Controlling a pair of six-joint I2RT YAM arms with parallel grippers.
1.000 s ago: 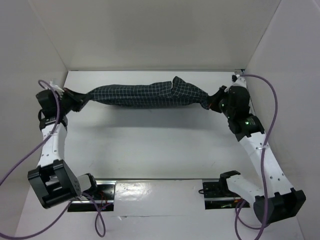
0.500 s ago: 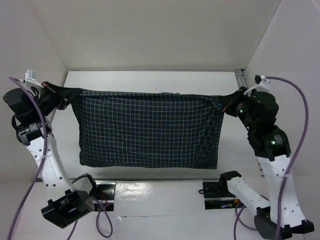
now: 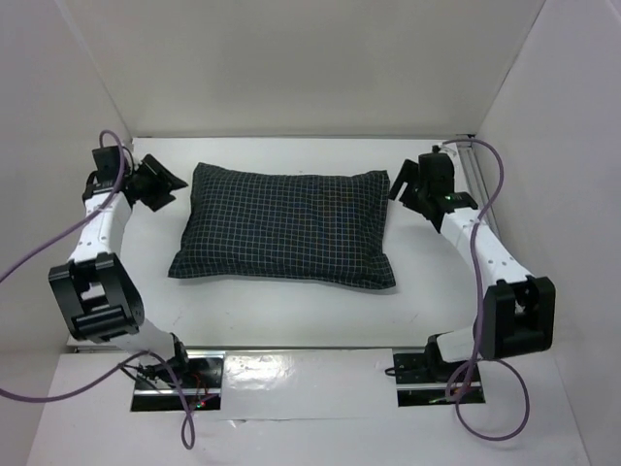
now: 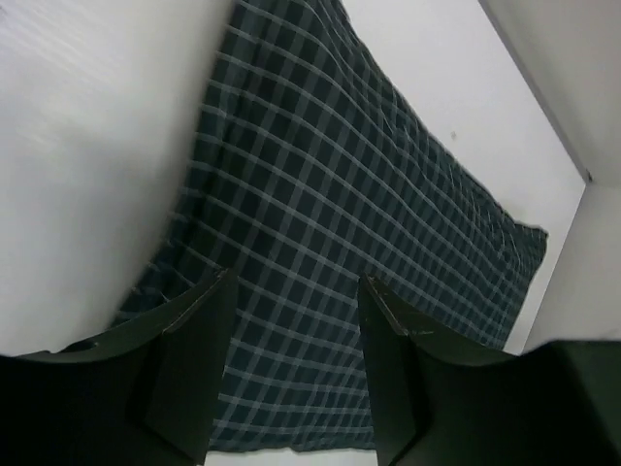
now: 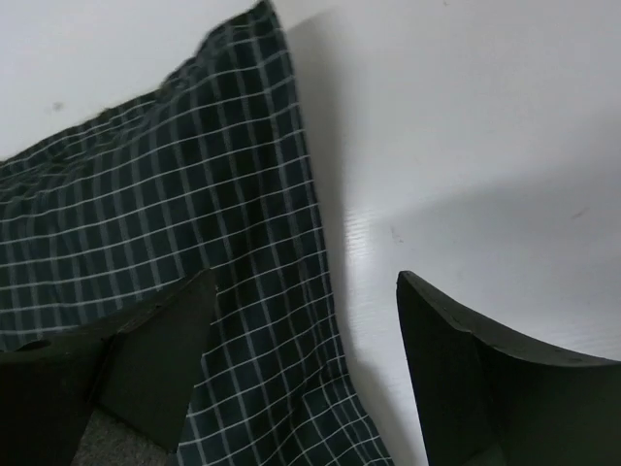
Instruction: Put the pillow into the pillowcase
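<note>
The pillowcase (image 3: 286,225), dark with a fine white check, lies flat and plump on the white table (image 3: 291,316). The pillow is hidden; no cream cloth shows. My left gripper (image 3: 167,187) stands open just off the case's far left corner, and in the left wrist view the checked cloth (image 4: 369,223) lies beyond its spread fingers (image 4: 296,277), untouched. My right gripper (image 3: 400,184) is open beside the far right corner. In the right wrist view the case's edge (image 5: 194,214) runs under the gap between its fingers (image 5: 306,277), with nothing gripped.
White walls close in the table at the back and on both sides. A metal rail (image 3: 473,148) runs along the back right corner. The arms' base plates (image 3: 194,374) (image 3: 427,374) sit at the near edge, with purple cables looping beside them.
The case hung stretched in the air between both shut grippers. Now it lies on the table, both grippers have opened and let go of its corners, and both arms have dropped low.
</note>
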